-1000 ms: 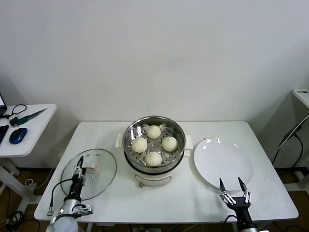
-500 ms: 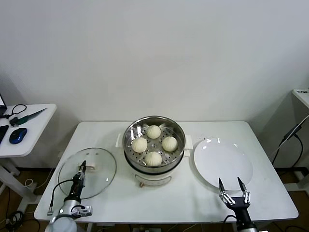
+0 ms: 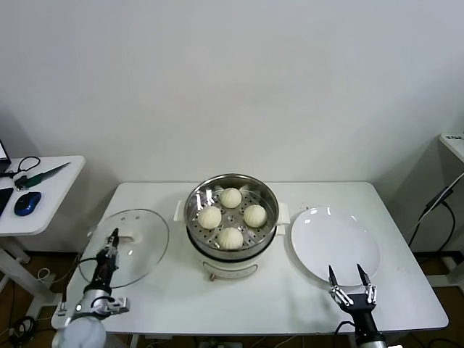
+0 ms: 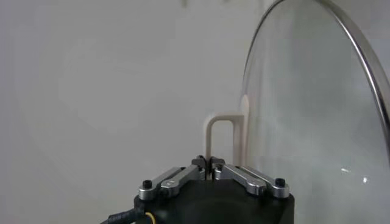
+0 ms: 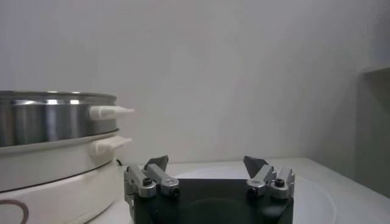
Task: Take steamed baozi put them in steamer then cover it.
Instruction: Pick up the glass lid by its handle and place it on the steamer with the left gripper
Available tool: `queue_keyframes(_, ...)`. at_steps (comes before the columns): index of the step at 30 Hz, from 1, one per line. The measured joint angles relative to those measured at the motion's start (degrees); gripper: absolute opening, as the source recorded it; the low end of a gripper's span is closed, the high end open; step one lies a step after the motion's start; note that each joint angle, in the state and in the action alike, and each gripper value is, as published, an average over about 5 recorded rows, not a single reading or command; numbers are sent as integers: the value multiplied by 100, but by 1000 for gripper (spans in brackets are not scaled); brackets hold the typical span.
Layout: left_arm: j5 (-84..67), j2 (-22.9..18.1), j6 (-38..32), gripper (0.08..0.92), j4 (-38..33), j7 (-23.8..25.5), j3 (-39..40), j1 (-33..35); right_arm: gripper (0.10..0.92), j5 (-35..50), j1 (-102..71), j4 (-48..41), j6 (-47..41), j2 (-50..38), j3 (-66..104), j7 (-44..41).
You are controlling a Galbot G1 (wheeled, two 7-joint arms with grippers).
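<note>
— White wall behind, and a white table [image 3: 275, 304] in front of us. What do we have trouble seeing?

— Both of our arms are cut off at the near edge of the head view, so we see little more than the grippers. The cover [image 3: 125, 247] is clear glass, so its outline blends into the tabletop at the left; we cannot tell from the head view whether it lies flat or is raised.

— Does a wrist camera help?

— It does. The left wrist view shows the cover [image 4: 317, 115] standing on edge in its frame, with its cream handle [image 4: 220, 137] right at the tips of our left gripper [image 4: 211, 163]. The fingers are pressed close together on that handle. From the head, the left gripper [image 3: 110, 243] is only a thin dark shape over the glass.

— And the right side?

— Our right gripper [image 3: 346, 278] sits at the near edge of the white plate [image 3: 319, 243], fingers spread wide, holding nothing. The right wrist view shows the same wide gap at the right gripper [image 5: 206, 163], and the steamer [image 5: 49, 122] from the side, steel pot on its cream base, which the head view cannot give.

— Where are the buns?

— All four steamed baozi [image 3: 230, 238] sit on the perforated tray inside the steamer [image 3: 210, 262], mid-table, between the cover and the plate. The right wrist view hides them behind the pot wall.
</note>
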Motion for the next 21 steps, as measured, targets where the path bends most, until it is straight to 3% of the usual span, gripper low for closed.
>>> queue_keyframes(12, -381, 690, 1417, 130, -1823, 1404, 232, -60, 823, -216, 27, 28, -94, 27, -33, 164)
queue_keyframes(21, -135, 701, 2497, 130, -2635, 2166, 1242, -731, 823, -395, 99, 88, -260, 7, -41, 309)
